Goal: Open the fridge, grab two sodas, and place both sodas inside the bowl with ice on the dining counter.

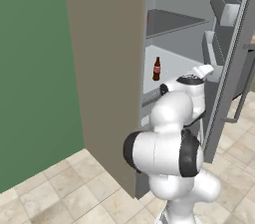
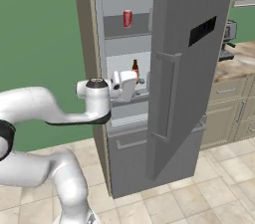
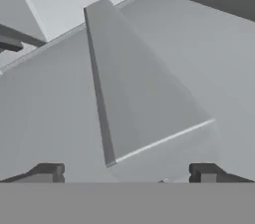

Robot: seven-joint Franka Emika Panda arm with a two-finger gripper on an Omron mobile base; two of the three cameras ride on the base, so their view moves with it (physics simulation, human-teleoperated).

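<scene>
Wide-open two-finger gripper (image 3: pixel 124 173) at the tall grey fridge's (image 2: pixel 194 68) shelf edge; small dark brown cola bottle (image 2: pixel 135 71) just beyond, open shelf around it.

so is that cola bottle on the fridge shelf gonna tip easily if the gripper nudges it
Probably: the cola bottle stands upright, tall and narrow, so a high nudge may topple it. It looks rigid. Once down, its round body could roll on the flat shelf.

I am pushing the fridge door wider open with my gripper (image 2: pixel 133 82); the cola bottle (image 2: pixel 135 70) is standing just beyond it, the red can (image 2: pixel 127 18) sitting a shelf above.
</scene>
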